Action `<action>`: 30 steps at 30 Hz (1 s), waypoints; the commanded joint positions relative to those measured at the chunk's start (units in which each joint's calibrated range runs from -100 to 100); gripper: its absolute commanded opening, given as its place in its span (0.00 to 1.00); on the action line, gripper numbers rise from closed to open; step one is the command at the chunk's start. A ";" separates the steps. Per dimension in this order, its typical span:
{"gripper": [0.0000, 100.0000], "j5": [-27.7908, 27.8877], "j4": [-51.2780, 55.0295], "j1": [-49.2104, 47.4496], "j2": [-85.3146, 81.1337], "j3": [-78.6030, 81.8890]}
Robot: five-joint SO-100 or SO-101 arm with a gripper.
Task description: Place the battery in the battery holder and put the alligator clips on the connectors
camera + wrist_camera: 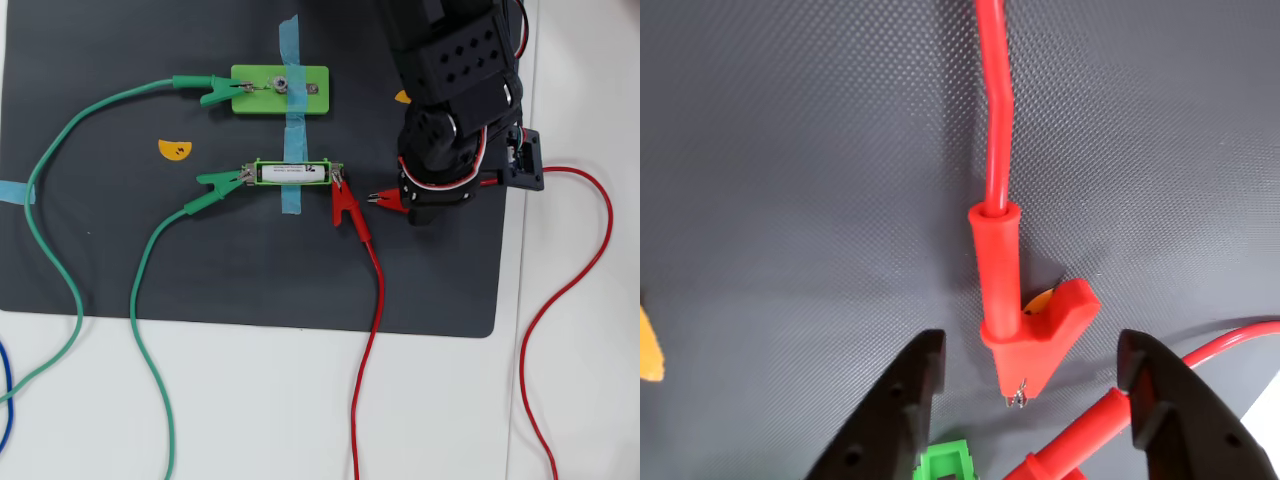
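In the overhead view the white battery [293, 173] lies inside the green battery holder [256, 174]. A green alligator clip [218, 182] sits at the holder's left connector. A red alligator clip [347, 207] has its jaws at the right connector [338, 181]. In the wrist view my gripper [1030, 345] is open, its black fingers [890, 410] on either side of a second, loose red clip [1025, 320]. The clip's metal tip sits just off the holder's corner [945, 462]; it does not bite. The red clip [1070, 452] [384, 197] at the right connector lies by my right finger.
A wider green plate [305, 100] sits at the top of the black mat [120, 250], with another green clip [215, 92] on its left end. Blue tape [291, 140] crosses plate and holder. Orange stickers [174, 149] lie on the mat. Red and green wires trail onto the white table [580, 400].
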 commanded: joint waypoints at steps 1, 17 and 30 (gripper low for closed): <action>0.17 0.49 -1.37 0.69 -1.17 -2.45; 0.17 0.49 -3.77 0.79 -0.15 -2.36; 0.17 0.49 -3.77 0.99 1.81 -2.36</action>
